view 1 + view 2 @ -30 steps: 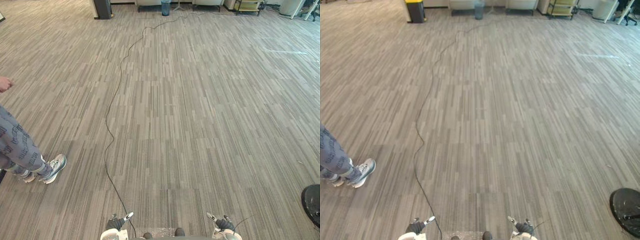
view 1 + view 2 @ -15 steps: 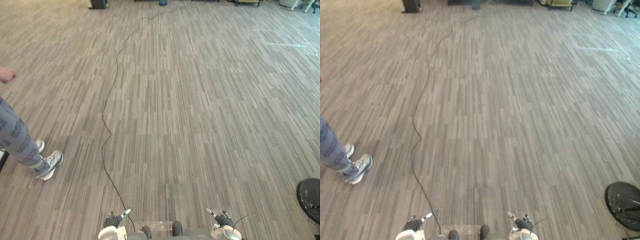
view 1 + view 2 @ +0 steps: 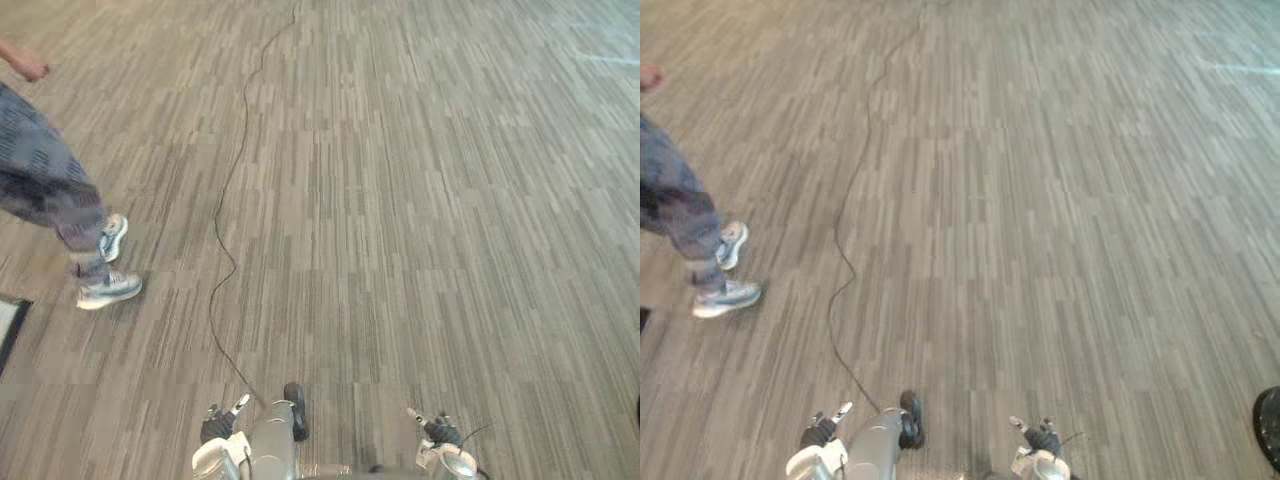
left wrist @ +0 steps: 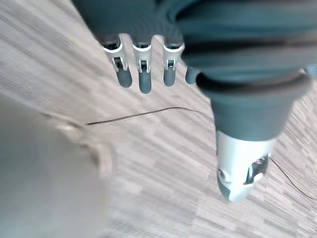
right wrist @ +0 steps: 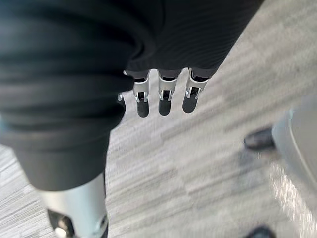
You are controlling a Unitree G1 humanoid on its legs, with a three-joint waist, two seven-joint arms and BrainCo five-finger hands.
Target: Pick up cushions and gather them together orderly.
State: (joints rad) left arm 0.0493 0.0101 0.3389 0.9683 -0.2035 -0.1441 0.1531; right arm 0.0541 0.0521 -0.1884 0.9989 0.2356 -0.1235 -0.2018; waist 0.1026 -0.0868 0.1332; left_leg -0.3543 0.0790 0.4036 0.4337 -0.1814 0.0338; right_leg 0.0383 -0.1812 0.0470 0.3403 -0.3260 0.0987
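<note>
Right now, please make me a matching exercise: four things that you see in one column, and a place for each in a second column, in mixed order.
1. left hand
2. right hand
3. person's shoes
4. dark round object

a. right edge of the floor, near
b. robot's left side, further off
c. low at the robot's right, fingers straight
d. low at the robot's left, fingers straight

Pairs: 1-d, 2-c, 3-b, 4-a

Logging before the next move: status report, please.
Left hand open, empty. Right hand open, empty. Person in grey patterned trousers front left on striped grey floor.
</note>
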